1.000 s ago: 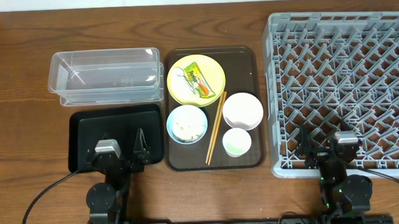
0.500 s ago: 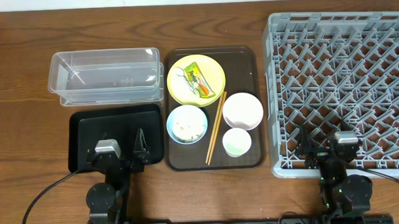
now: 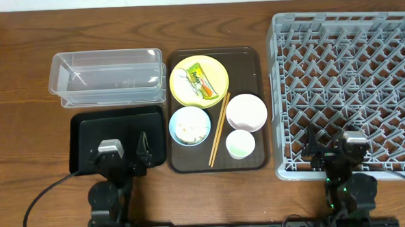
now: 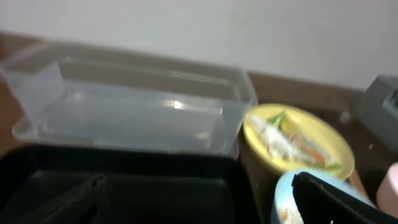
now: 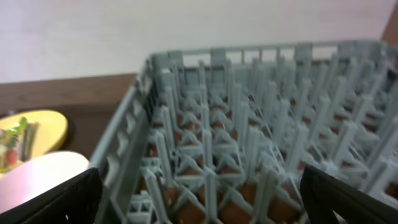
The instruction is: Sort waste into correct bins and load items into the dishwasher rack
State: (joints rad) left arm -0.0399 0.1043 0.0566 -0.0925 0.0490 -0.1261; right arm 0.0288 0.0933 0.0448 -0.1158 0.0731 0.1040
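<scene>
Lettering on the snack wrapper (image 3: 200, 80) is too blurred to read; left hand (image 4: 196, 183) and right hand (image 5: 199, 180) gape wide.

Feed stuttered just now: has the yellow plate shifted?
No. The yellow plate sits where it did, at the brown tray's far-left corner, beside the clear tub.

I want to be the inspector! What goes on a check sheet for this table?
Surface: brown wooden table, brown serving tray in the middle.
Job's things: yellow plate with wrapper and tissue; blue bowl holding rice; white bowl, cup, chopsticks on the serving tray; clear tub, black tray left; rack right, empty.
Clutter: nothing seen.
Claws: left claw and right claw open, empty.
Cables: black cables loop by both arm bases.
Surroundings: pale wall behind.
</scene>
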